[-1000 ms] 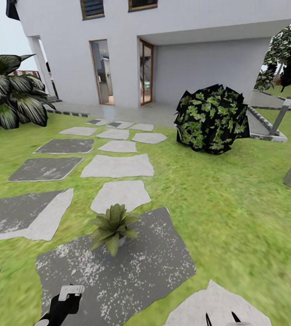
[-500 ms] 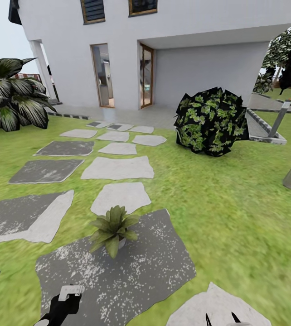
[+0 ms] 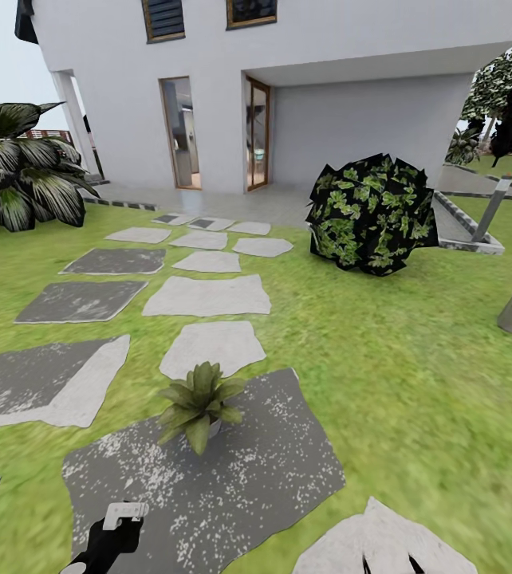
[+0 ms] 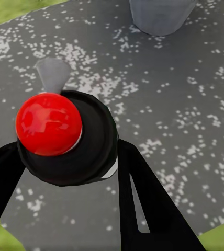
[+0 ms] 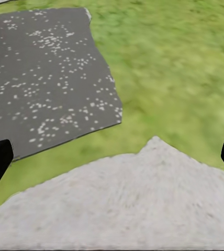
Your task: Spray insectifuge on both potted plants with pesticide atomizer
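Now left hand grips pesticide atomizer — right hand spread open — potted plant ahead.

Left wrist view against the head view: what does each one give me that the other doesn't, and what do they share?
Left wrist alone: the pesticide atomizer seen from close up, with its red dot, clamped between the left gripper's dark fingers.

Head alone: the potted plant's green rosette, the dark bush and the white house.

Shared: the speckled dark stepping stone under the atomizer, and the left gripper holding it.
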